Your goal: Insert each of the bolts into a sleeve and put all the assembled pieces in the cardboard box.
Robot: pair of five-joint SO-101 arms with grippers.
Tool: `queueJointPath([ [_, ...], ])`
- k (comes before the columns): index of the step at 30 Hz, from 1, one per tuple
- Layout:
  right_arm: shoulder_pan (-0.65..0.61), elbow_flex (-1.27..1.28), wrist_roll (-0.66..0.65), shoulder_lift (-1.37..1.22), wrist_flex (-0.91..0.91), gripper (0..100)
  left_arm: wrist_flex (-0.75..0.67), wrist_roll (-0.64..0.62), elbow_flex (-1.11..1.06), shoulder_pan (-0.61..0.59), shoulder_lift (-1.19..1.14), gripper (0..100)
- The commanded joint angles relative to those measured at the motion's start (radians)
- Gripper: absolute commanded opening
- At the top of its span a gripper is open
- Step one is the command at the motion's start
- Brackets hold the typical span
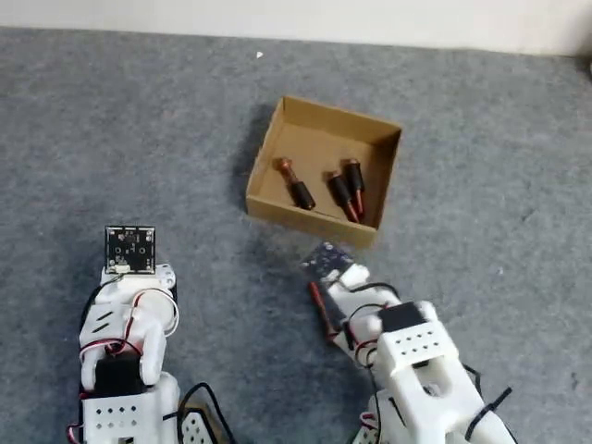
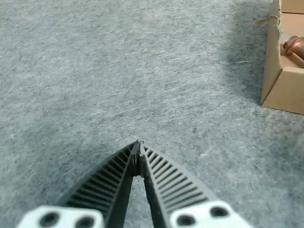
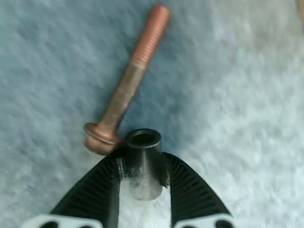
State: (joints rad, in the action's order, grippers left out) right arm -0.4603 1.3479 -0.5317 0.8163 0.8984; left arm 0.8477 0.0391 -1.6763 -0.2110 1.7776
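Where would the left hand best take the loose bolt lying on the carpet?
Probably around the smooth mid-shank, coming down from above and closing across its length. The bolt lies flat, and that grip leaves the threaded end free for the sleeve in the right hand.

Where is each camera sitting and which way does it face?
High view: fixed overhead, looking down on cardboard box, grey table; left arm, right arm show.
Left wrist view: on left arm, facing along shut left fingers across table.
Right wrist view: on right arm, facing down past right fingers holding sleeve beside bolt.
High and left wrist share the box.
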Motion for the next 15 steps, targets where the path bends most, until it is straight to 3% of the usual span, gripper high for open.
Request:
queueJointPath([
  [1, -0.137, -0.004, 0.075, 0.019, -0.105, 0.5, -0.014, 0.009, -0.005, -0.012, 0.010, 1],
  [8, -0.182, -0.010, 0.112, 0.031, -0.331, 0.5, -0.014, 0.009, -0.007, -0.013, 0.010, 1],
  [15, -0.093, -0.128, 0.110, 0.030, -0.050, 0.5, -0.014, 0.009, -0.007, -0.013, 0.010, 1],
])
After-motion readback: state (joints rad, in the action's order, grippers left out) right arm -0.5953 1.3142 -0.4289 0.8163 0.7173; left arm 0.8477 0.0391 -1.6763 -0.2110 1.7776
